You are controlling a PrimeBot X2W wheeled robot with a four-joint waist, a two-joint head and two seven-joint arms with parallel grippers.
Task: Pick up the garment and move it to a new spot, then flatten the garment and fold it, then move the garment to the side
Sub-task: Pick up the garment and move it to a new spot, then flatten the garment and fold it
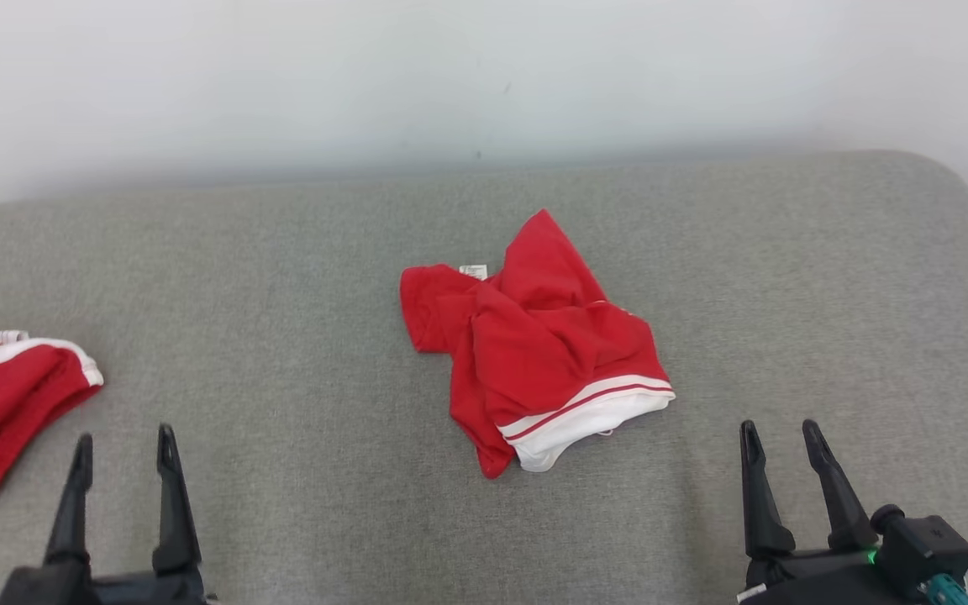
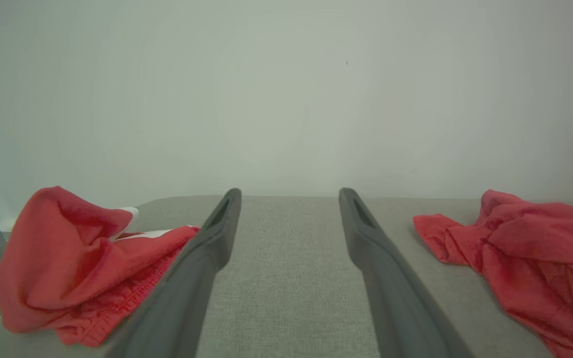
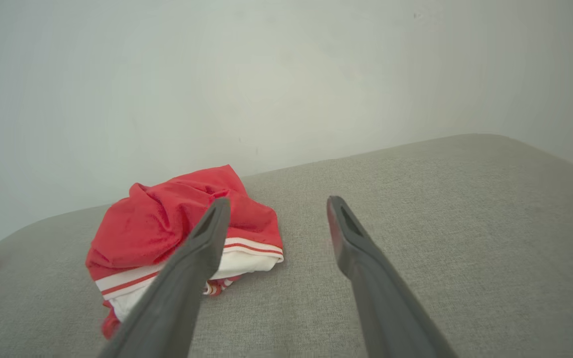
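The red garment [image 1: 534,344] lay crumpled in the middle of the tabletop [image 1: 282,277], and both claws waited empty at the near edge.

By my reckoning nothing of the job was done yet. The garment was bunched and unfolded, so the lift to a new spot, the flattening, the fold and the move aside all remained. The left claw [image 1: 125,434] and right claw [image 1: 778,424] each had their long dark fingers spread apart, gripping nothing and well clear of the cloth. The garment was soft, matte red knit heaped in loose rounded folds. It had a white band with a thin red stripe toward the near edge and a small white label [image 1: 473,270] on its far side. The tabletop wore a coarse grey woven covering and had a rounded far right corner. A second red-and-white piece [image 1: 5,395] lay rumpled at the left edge.
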